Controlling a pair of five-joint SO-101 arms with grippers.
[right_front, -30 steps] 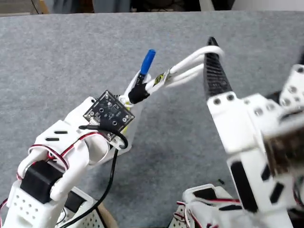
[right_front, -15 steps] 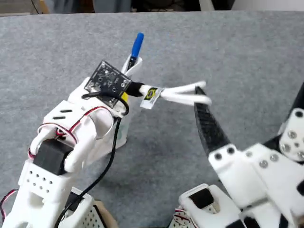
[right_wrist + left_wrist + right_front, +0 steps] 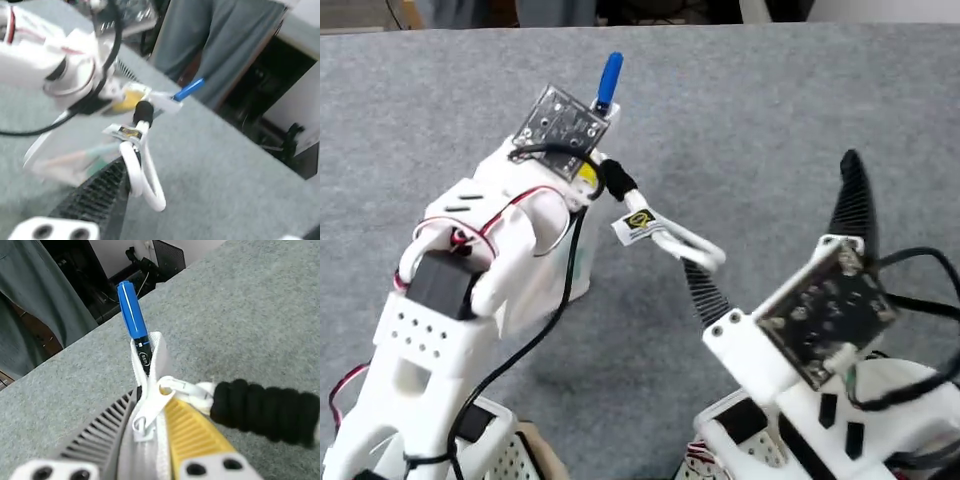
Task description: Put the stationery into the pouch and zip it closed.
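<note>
At the near edge of the grey desk (image 3: 780,90), two arms are counted. The right arm (image 3: 790,400) is nearest. Its right claw (image 3: 770,208) has two black fingers (image 3: 708,295), which are spread wide, and nothing is held between them. At the tip of the nearer finger lies the end of one white cord loop (image 3: 685,241). Whether the loop is hooked on this finger cannot be told. One small tag (image 3: 638,224) is fixed on the cord, and beyond it comes one black grip (image 3: 617,180), which leads to the zip.

One pale pouch (image 3: 578,268) is seen under the left arm (image 3: 490,260). Its zip edge is pinched by the left claw (image 3: 150,401), with one grey finger and one yellow finger on either side. Farthest, one blue pen (image 3: 609,78) stands out of the pouch's open end.

Compared with half a second ago, the pouch and pen have been carried a little farther from the arm bases. The cord was stretched sideways then, and it now runs back toward the near side. The right arm has been turned, so that its camera board faces up.
</note>
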